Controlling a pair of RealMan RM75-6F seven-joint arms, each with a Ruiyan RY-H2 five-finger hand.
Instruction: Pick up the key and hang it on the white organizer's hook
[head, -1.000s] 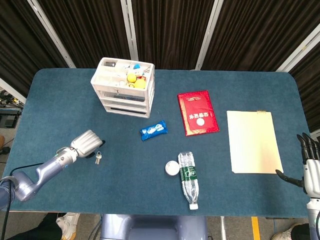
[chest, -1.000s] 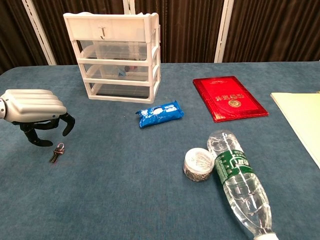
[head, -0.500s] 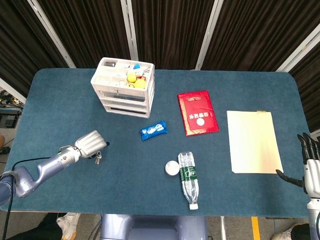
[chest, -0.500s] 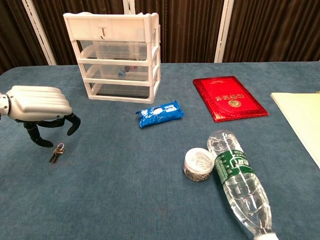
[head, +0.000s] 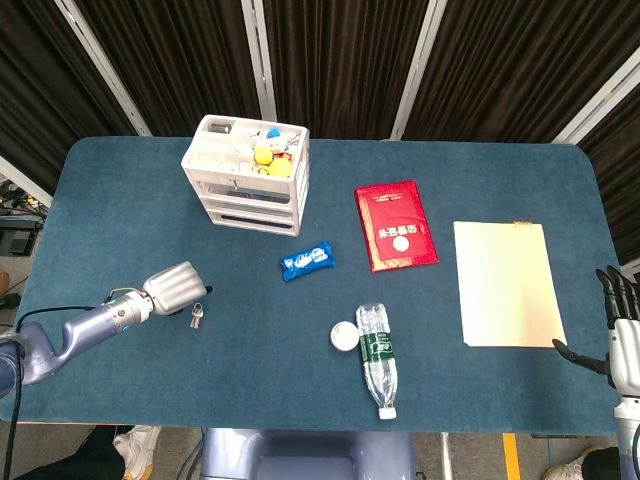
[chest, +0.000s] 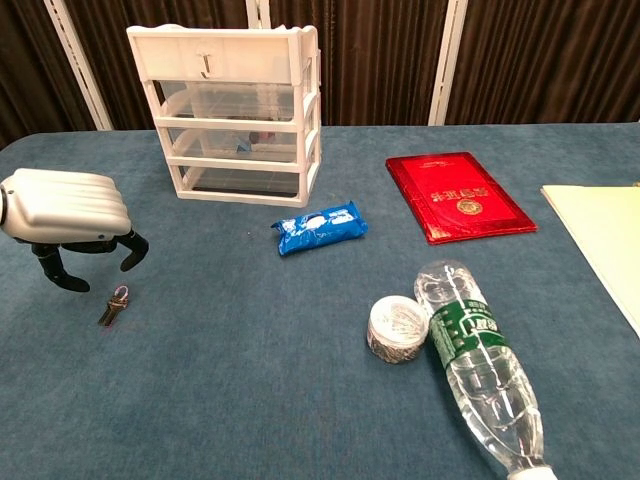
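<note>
A small key (head: 197, 317) (chest: 113, 306) lies flat on the blue table at the front left. My left hand (head: 176, 287) (chest: 68, 212) hovers just above and behind it, palm down, fingers curled downward and apart, holding nothing and not touching the key. The white organizer (head: 247, 174) (chest: 236, 112) stands at the back left with its hook (chest: 204, 66) on the top front panel. My right hand (head: 620, 330) hangs off the table's right edge with its fingers spread; the chest view does not show it.
A blue snack packet (head: 307, 260) (chest: 318, 227), a red booklet (head: 396, 225) (chest: 459, 195), a small round tub, a lying water bottle (head: 377, 358) (chest: 478, 366) and a cream folder (head: 505, 283) (chest: 602, 232) are spread over the middle and right.
My left hand moved slightly right, then drew back left and slightly up. The key stays on the table.
</note>
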